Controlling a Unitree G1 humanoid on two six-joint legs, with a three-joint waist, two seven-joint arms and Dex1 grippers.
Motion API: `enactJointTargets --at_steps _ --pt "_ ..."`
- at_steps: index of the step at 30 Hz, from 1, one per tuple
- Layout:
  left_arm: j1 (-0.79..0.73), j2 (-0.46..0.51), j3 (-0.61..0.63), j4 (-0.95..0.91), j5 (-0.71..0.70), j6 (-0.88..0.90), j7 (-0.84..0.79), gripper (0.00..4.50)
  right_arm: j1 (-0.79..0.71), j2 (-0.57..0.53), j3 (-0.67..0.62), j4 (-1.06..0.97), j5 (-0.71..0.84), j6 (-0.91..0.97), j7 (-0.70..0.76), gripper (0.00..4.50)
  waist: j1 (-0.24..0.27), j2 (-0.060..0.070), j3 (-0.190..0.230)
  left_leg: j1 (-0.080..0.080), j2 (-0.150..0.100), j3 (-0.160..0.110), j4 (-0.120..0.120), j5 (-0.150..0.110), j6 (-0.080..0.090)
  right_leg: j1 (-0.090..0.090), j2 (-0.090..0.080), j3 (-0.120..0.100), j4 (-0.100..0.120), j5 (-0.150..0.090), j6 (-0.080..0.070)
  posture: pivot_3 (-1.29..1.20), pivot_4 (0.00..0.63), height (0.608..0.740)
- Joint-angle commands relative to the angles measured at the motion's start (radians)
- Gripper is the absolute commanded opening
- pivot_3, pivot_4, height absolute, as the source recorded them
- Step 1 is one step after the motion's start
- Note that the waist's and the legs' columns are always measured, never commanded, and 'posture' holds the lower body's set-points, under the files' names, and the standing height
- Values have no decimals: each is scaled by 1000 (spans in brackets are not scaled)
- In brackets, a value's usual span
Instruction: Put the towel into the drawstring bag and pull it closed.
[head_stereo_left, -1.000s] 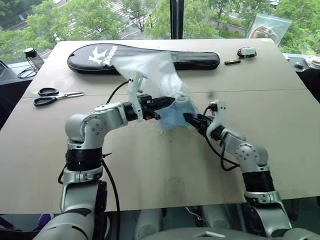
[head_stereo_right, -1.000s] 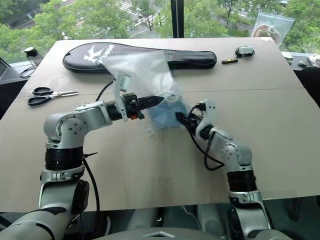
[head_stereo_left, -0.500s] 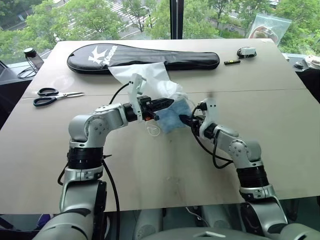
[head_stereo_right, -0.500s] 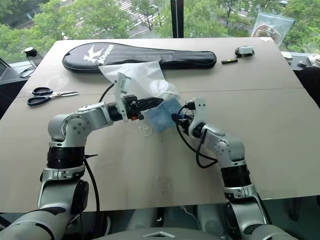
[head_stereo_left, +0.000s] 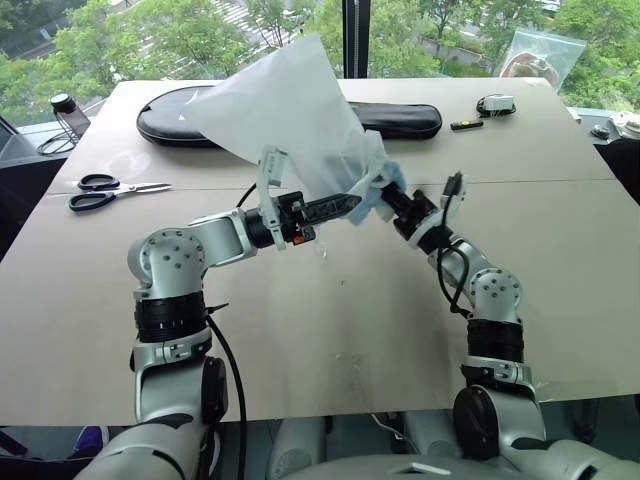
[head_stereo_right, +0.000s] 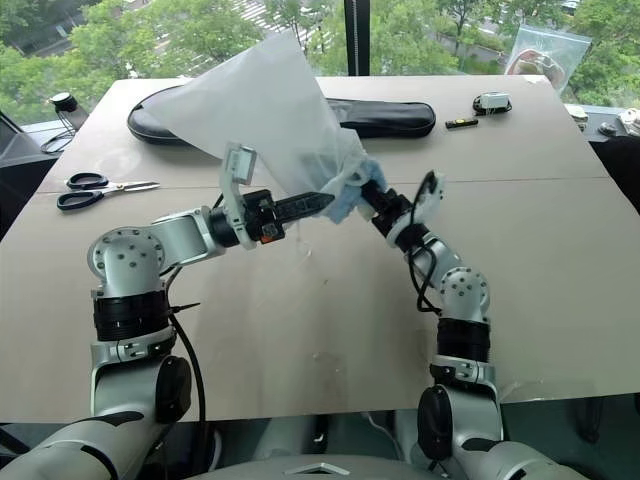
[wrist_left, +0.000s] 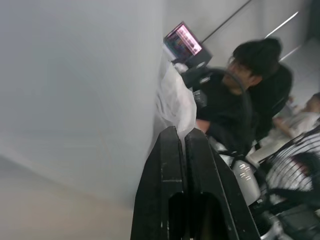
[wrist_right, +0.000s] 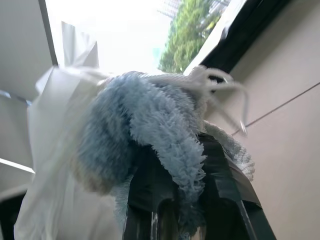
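Observation:
The drawstring bag (head_stereo_left: 290, 110) is held up in the air, its thin white fabric fanning up and to the left over the table (head_stereo_left: 300, 330). My left gripper (head_stereo_left: 352, 203) is shut on the bag's rim at the mouth; the left wrist view shows white fabric (wrist_left: 175, 107) pinched between its fingers. The towel (wrist_right: 145, 125), light blue and fluffy, sits at the bag's mouth, partly inside the fabric. My right gripper (head_stereo_left: 385, 197) is shut on the towel from the right, with white cords (wrist_right: 220, 85) trailing over it.
A long black racket cover (head_stereo_left: 410, 118) lies across the back of the table, partly behind the bag. Scissors (head_stereo_left: 110, 188) lie at the left. A small device (head_stereo_left: 494, 103) and a clear plastic bag (head_stereo_left: 540, 55) are at the back right. A person in black (wrist_left: 245, 95) is seen in the left wrist view.
Both grippers have risen and rolled, lifting the bag off the table so it fans upward. The right gripper has closed on the towel at the bag's mouth.

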Motion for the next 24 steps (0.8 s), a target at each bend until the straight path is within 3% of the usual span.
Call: enactJointTargets --at_steps 1,4,10,15,24 --pt "-66 -38 133 91 -158 27 148 0 -67 74 -27 -83 160 -17 -58 90 -2 0 0 0 0 0 0 0 0 0 0 0 0 0 0 0 150 740" --pt "-84 -107 184 159 -270 20 313 0 -48 64 -5 -135 248 7 -106 90 -1 0 0 0 0 0 0 0 0 0 0 0 1 0 0 0 150 740" --pt "-76 -209 147 185 -469 7 541 0 -34 46 75 -203 326 39 -194 90 0 0 0 -1 -1 0 0 0 0 0 -1 0 0 0 0 0 150 740" --pt "-62 -205 79 219 -677 -25 669 0 -4 -41 224 -227 155 93 -193 90 -1 0 0 0 -1 0 0 0 0 0 -1 1 1 0 0 0 150 740" --pt "-9 -156 -79 187 -840 -84 748 0 51 -133 461 -200 -161 52 34 90 1 0 0 0 -3 0 1 0 0 0 -2 0 0 0 0 0 150 740"
